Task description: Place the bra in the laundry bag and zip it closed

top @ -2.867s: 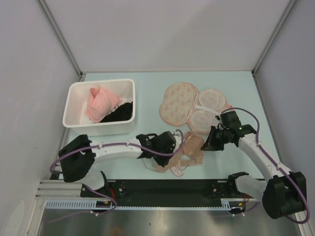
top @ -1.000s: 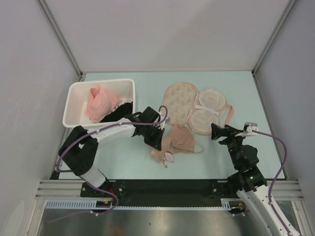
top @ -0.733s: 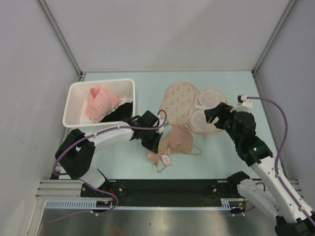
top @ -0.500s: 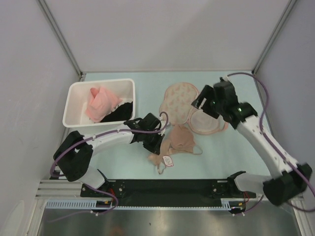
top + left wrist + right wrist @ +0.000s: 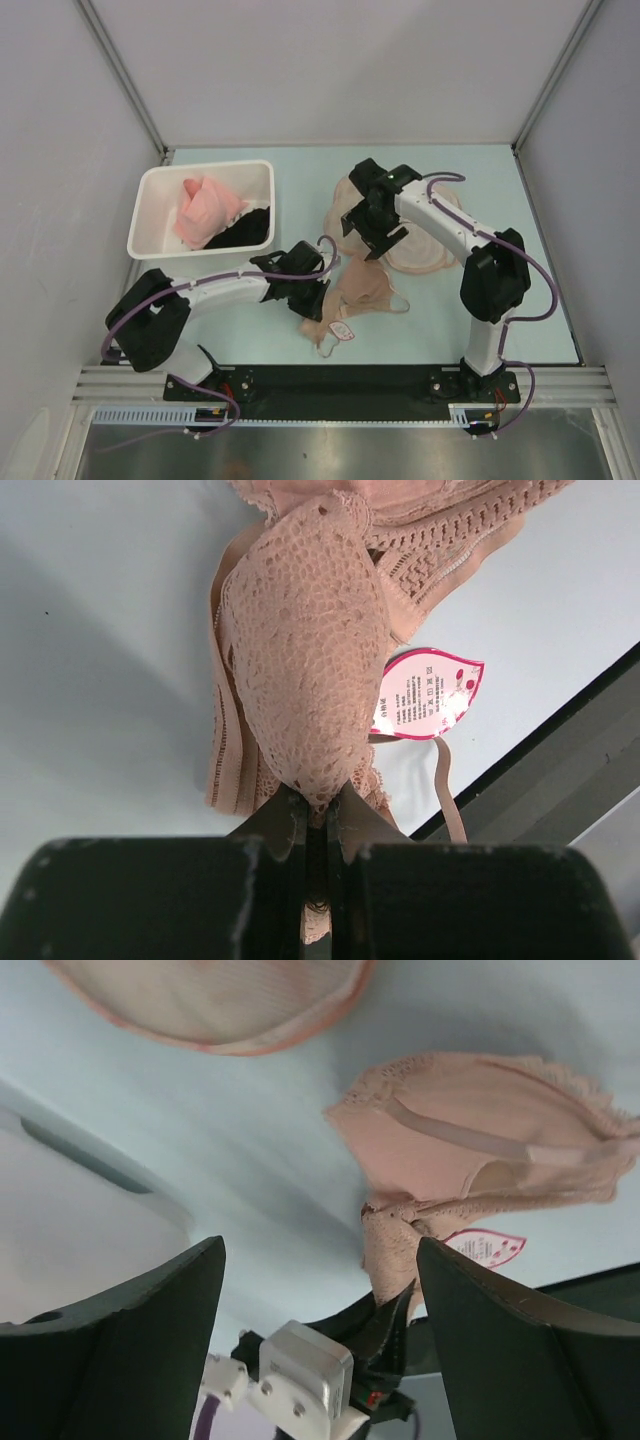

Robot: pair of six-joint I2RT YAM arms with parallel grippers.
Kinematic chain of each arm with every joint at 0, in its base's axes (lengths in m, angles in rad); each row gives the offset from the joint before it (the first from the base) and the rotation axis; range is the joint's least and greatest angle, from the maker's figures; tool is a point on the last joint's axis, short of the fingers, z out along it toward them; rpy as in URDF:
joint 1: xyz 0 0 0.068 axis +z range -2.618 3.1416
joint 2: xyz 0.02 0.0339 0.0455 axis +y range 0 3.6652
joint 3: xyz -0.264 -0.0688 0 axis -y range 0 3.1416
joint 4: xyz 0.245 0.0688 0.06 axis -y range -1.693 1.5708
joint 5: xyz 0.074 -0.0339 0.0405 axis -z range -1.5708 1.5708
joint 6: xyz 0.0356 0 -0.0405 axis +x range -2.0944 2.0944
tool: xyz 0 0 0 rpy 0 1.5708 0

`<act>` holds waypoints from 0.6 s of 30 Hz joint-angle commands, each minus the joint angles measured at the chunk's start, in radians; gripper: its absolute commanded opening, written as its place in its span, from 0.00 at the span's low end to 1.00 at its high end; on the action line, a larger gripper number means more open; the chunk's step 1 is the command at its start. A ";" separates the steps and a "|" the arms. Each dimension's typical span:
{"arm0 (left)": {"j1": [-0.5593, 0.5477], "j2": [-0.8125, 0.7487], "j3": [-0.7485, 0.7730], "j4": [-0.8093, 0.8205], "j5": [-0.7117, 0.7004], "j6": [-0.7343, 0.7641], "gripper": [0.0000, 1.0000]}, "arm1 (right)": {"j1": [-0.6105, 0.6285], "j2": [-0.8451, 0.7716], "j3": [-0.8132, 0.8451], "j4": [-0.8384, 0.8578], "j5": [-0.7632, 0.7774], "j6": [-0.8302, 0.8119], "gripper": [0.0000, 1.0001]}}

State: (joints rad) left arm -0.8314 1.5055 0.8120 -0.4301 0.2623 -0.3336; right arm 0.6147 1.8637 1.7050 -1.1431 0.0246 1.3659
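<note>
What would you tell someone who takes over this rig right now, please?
Left pincer: shut on the lace edge of the bra.
Right pincer: open, empty, hovering over the near edge of the laundry bag.
Bra: on the table, just in front of the bag and outside it.
Bag: spread open, unzipped.
Done: bra gripped.
Left: move the bra into the bag, close it and zip it.
</note>
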 commanded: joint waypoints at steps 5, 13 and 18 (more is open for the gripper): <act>-0.017 -0.073 -0.027 0.048 -0.032 -0.024 0.00 | 0.003 0.028 -0.088 -0.073 -0.026 0.304 0.79; -0.048 -0.077 -0.033 0.060 -0.032 -0.035 0.00 | -0.013 0.140 -0.056 -0.061 0.037 0.314 0.77; -0.061 -0.074 -0.034 0.065 -0.032 -0.036 0.00 | -0.033 0.179 -0.021 -0.061 0.064 0.308 0.76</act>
State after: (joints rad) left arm -0.8791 1.4601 0.7818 -0.3965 0.2379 -0.3573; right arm 0.5995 2.0212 1.6264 -1.1820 0.0196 1.6417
